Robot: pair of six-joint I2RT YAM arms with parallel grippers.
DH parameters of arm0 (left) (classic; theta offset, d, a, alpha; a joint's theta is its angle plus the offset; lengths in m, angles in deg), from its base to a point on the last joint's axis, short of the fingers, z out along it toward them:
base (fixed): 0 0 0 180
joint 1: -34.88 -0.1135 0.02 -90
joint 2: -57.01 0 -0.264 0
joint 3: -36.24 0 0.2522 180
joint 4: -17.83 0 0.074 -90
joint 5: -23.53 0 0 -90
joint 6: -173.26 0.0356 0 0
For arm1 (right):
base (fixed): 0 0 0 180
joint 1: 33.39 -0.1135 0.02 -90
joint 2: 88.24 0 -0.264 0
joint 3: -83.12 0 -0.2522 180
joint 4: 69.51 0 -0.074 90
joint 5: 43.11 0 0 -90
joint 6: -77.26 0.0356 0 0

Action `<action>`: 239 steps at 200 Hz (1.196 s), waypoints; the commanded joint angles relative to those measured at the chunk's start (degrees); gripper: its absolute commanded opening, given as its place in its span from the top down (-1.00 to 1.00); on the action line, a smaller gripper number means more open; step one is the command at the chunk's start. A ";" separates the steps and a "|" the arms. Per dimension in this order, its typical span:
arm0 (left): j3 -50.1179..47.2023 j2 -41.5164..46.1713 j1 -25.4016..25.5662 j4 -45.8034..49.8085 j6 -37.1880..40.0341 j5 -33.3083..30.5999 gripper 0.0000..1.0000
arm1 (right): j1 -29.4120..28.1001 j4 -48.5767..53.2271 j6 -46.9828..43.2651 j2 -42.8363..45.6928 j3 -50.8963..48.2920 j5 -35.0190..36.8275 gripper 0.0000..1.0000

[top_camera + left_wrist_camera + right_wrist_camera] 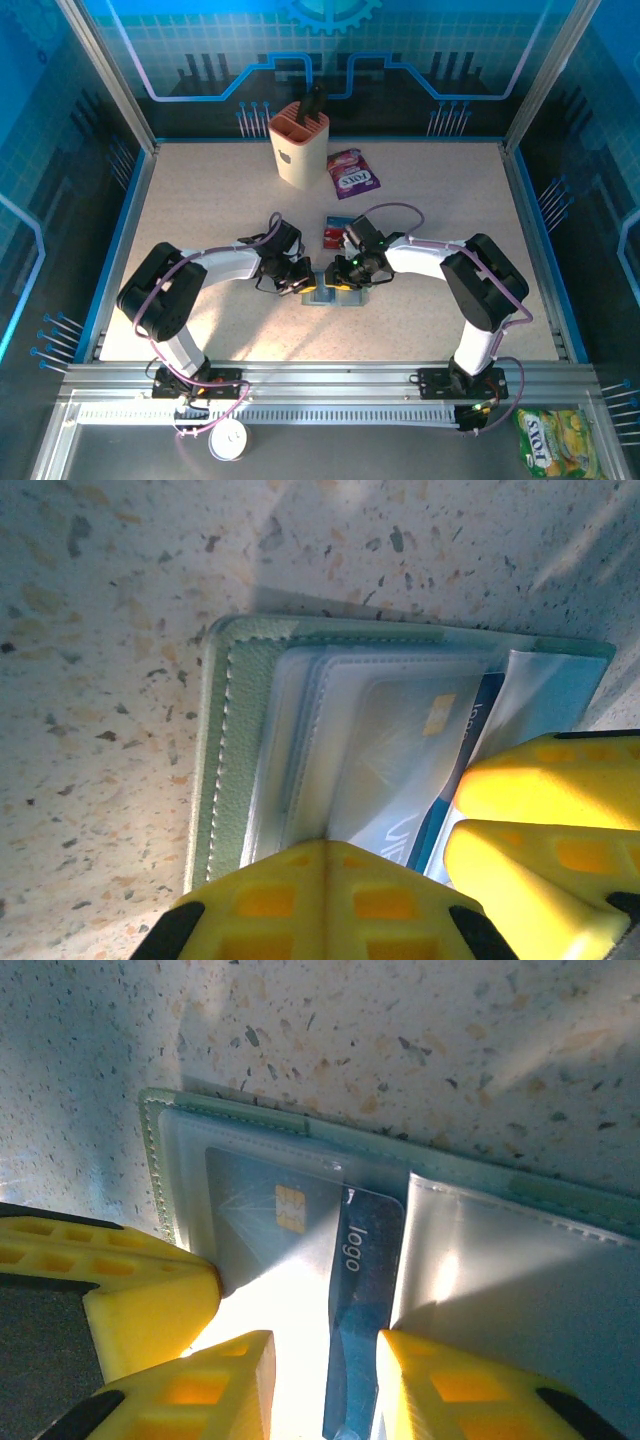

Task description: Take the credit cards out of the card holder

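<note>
Two grippers meet over the card holder, which lies open and flat on the table, near its middle.

On the left side, the left gripper has its yellow fingers pressed tightly together with nothing between them. In the left wrist view its tip rests on the clear sleeves of the holder. I judge that it serves as a weight to keep the holder down.

In the holder, a grey card with a gold chip sits fully inside one sleeve. Beside it a blue card printed "logo" is partly out, and a clear flap covers its left part.

On the right side, the right gripper has its fingers parted, one on each side of the exposed strip of the blue card. A bright gap shows between one finger and the card, so I judge that the card is not pinched yet.

Just behind the holder, a few loose cards, red and blue, lie on the table.

Several things could go wrong from here:
- If the right fingers close on the flap together with the blue card, the pull may drag or lift the whole holder.
- The left tip could slide on the smooth plastic, and then nothing holds the holder down.
- The card is thin and glossy, so a weak pinch may slip off.
- The two grippers are very near each other, so a small sideways move could make them collide.
</note>
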 commanded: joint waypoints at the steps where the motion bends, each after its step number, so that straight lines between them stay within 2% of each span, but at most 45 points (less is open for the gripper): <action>1: 0.78 -1.58 0.41 2.45 1.29 -1.13 0.97 | 0.84 1.16 0.91 0.23 -1.10 0.04 0.31; 214: 1.37 -2.19 0.45 2.89 1.33 -1.09 0.97 | 0.92 -0.79 2.12 1.95 -3.19 0.26 0.32; 239: 1.70 -2.59 0.44 2.79 1.36 -0.79 0.97 | 1.05 -2.96 2.76 0.97 -3.60 -2.01 0.32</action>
